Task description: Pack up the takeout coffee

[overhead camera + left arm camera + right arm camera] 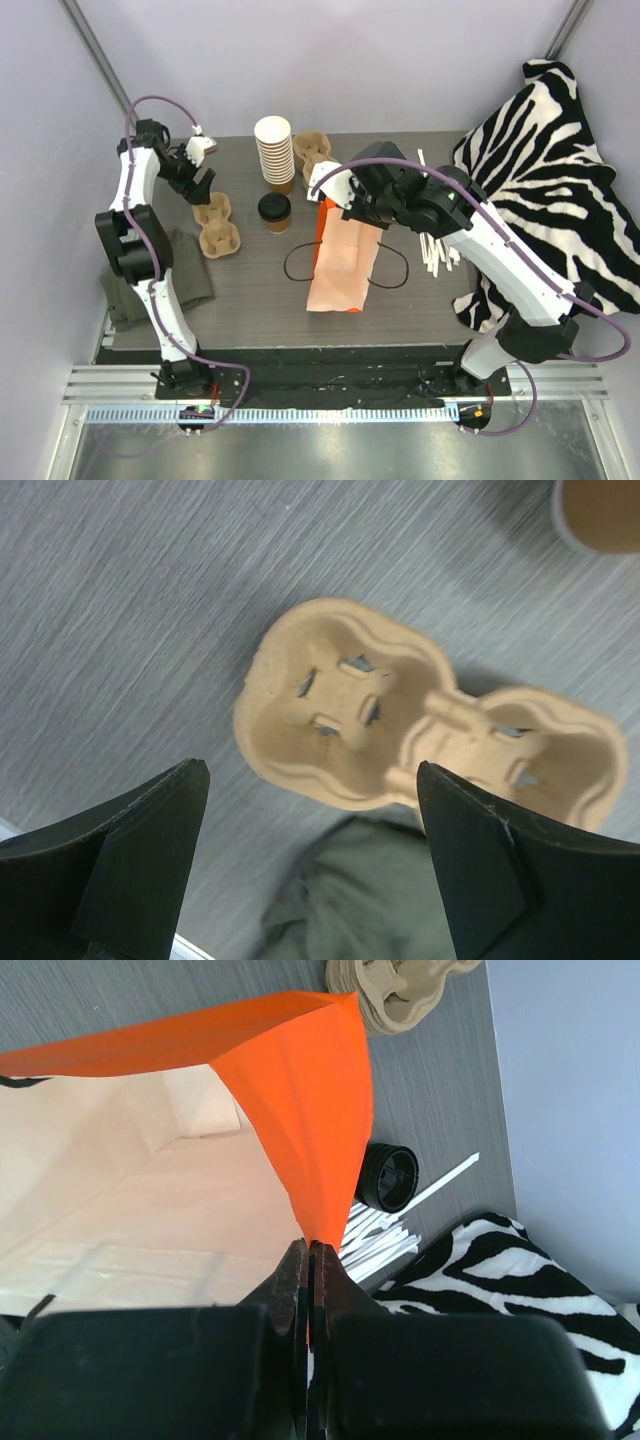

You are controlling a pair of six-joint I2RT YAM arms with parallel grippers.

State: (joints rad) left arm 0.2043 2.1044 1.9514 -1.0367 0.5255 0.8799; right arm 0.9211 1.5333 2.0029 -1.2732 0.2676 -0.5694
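The takeout coffee (pixel 274 211), a brown cup with a black lid, stands upright on the table left of the orange paper bag (pixel 340 255). My right gripper (pixel 330 203) is shut on the bag's top edge and holds its mouth open; in the right wrist view the gripper (pixel 312 1250) pinches the orange paper (pixel 300 1080). My left gripper (pixel 200 188) is open and empty, hovering above a cardboard cup carrier (pixel 215 225), left of the coffee. In the left wrist view the carrier (pixel 420 730) lies beyond the open gripper (pixel 310 830).
A tall stack of lidless cups (pixel 274 150) and stacked carriers (pixel 312 150) stand at the back. A small stack of black lids (pixel 390 1175) and white straws (pixel 435 250) lie right of the bag. A zebra cloth (pixel 550 170) covers the right side. A green cloth (pixel 165 270) lies at the left.
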